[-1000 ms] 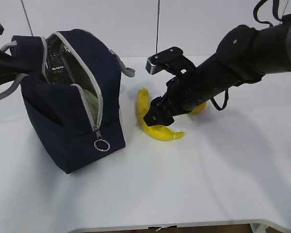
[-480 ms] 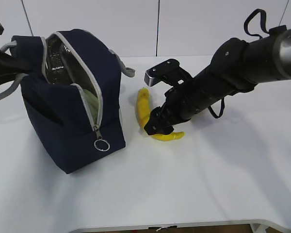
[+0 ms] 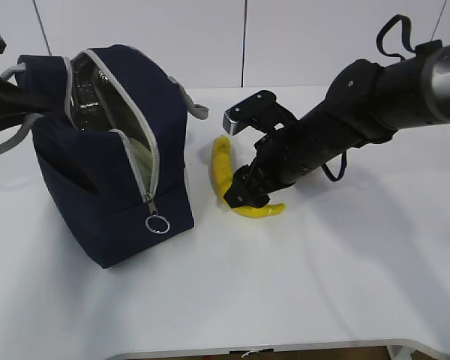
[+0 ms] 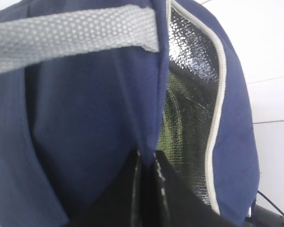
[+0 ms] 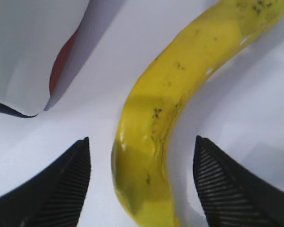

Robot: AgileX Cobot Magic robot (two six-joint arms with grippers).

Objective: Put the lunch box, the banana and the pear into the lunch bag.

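Yellow, with dark specks, the banana (image 5: 156,118) is lying on the white table (image 3: 322,285) just beside the lunch bag (image 3: 109,157). It is framed by the widely spread jaws of the right gripper (image 3: 246,191), not yet clamped. The bag's navy fabric is pinched by the closed left gripper (image 4: 146,163). No readable writing is seen.

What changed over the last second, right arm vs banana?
The right end effector came down, now straddling the banana, jaws open, nothing gripped yet. The banana lies on the table as before. The left end effector stays shut on the bag's fabric, holding it open.
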